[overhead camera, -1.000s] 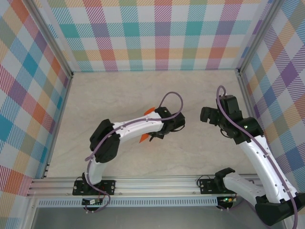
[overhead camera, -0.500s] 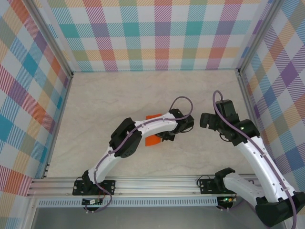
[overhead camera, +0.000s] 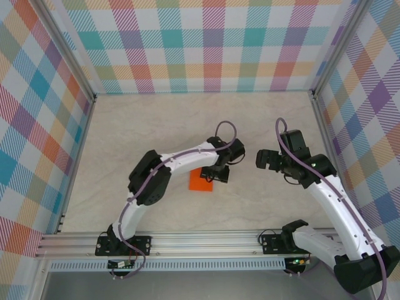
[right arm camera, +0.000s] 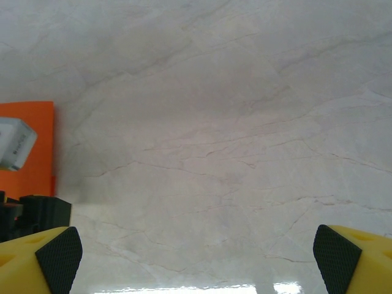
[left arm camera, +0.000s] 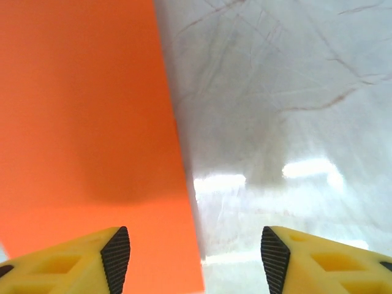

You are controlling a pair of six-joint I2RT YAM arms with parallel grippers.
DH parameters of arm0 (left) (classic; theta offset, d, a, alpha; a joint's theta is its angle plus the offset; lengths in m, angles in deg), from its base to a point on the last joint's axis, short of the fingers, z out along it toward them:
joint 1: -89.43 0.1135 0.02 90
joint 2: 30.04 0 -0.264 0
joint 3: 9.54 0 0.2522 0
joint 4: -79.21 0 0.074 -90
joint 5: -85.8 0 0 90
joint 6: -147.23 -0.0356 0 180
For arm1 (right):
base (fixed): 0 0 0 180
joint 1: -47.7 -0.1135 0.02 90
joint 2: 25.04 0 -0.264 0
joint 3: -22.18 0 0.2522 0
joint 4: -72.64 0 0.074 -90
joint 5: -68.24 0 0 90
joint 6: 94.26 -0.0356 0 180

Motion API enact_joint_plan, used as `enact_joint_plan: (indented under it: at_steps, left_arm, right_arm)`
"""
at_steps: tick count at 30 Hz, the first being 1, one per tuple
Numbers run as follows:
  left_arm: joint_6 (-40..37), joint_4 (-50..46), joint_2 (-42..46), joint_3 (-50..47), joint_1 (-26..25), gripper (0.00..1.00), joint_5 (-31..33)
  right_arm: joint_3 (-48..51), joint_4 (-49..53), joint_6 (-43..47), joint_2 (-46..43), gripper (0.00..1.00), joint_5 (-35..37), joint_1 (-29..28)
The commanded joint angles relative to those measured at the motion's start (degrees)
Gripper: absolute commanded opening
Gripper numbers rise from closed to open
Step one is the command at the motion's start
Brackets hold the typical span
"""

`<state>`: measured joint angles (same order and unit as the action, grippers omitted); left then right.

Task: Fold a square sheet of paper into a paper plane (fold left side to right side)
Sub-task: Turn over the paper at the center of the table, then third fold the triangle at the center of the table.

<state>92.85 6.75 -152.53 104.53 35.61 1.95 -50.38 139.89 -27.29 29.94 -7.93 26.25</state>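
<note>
**Fold left to right, sheet laid down.** The square sheet of paper (overhead camera: pixel 200 181) lies flat on the desk (overhead camera: pixel 150 125) as a compact orange rectangle, just on the near side of the left arm (overhead camera: pixel 178 162) at its wrist.

- **Change:** One second earlier the sheet showed only as two tilted orange slivers on either side of that arm, apparently raised off the surface. Half a second earlier it was lower and partly covered by the forearm. It has since stayed in about the same place.
- **Left tool:** In the left wrist view the sheet's right-hand edge runs straight down between the fingers of the left tool (left arm camera: pixel 195 257). The jaws stand apart and pinch nothing, with one finger over paper and the other over bare desk.
- **Right tool:** The right tool (right arm camera: pixel 196 251) hangs to the right of the sheet without touching it, its jaws spread wide and empty.
- **Judgement:** The left side has probably been carried over and let go. Whether two layers now lie there with a firm crease cannot be settled, because the wrist hides the far edge from above and the close view shows one plain surface. If so, pressing the crease would be the next need.
</note>
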Motion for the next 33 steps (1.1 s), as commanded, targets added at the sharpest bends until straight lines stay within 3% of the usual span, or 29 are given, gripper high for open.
enact_joint_plan:
  at_steps: [1,6,10,15,18,20,33]
  left_arm:
    - [-0.7,8.7,11.4,-6.6,3.1,0.66,-5.4]
    - [-1.8,16.9,24.9,-20.5,9.5,0.73,-9.0]
    - [-2.1,25.1,35.6,-33.4,17.7,0.76,-16.2]
    - [-1.6,35.1,43.2,-45.9,27.5,0.77,-27.8]
    - [-0.8,41.5,42.9,-50.9,30.7,0.77,-34.4]
    - [0.6,47.0,41.2,-53.2,31.6,0.76,-37.4]
    - [3.1,55.1,27.6,-51.8,31.7,0.75,-41.4]
  right_arm:
    - [0.6,-2.4,0.5,0.1,1.00,-6.5,0.2]
    - [1.2,-9.4,0.1,2.5,1.00,-21.5,0.2]
    - [2.8,-19.6,-5.1,9.7,0.79,-33.4,-1.2]
    - [0.2,-29.9,-9.2,25.6,0.48,-36.1,-7.2]
    - [-1.8,-35.9,-11.3,34.2,0.29,-35.8,-8.6]
    - [-2.7,-39.8,-12.6,38.8,0.23,-35.4,-8.6]
    - [-11.7,-41.8,-10.6,54.6,0.08,-33.0,-8.6]
